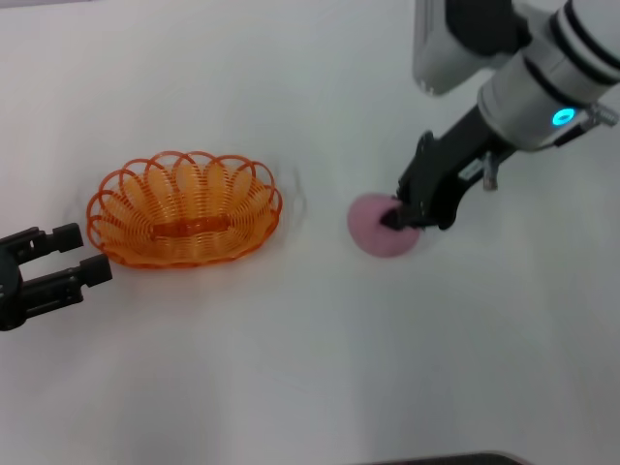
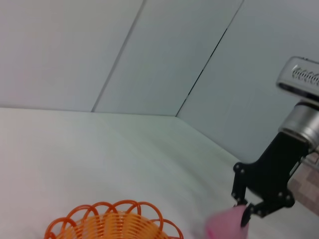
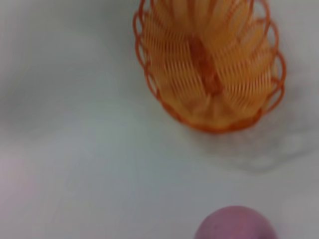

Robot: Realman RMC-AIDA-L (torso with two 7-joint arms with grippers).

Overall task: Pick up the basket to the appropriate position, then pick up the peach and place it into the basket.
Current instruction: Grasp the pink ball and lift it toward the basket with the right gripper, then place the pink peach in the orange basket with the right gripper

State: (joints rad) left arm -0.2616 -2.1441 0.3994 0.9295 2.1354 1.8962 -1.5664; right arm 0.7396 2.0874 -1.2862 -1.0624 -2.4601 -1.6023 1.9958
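The orange wire basket stands upright on the white table, left of centre; its rim also shows in the left wrist view and the right wrist view. It holds nothing. The pink peach is held above the table to its right, also seen in the left wrist view and the right wrist view. My right gripper holds the peach at its right side, nearly closed, its tips over the fruit's edge; the left wrist view shows it too. My left gripper is open and empty, just left of the basket.
The white table stretches all round the basket and peach. Pale wall panels stand behind the table's far edge. The right arm's white forearm reaches in from the upper right.
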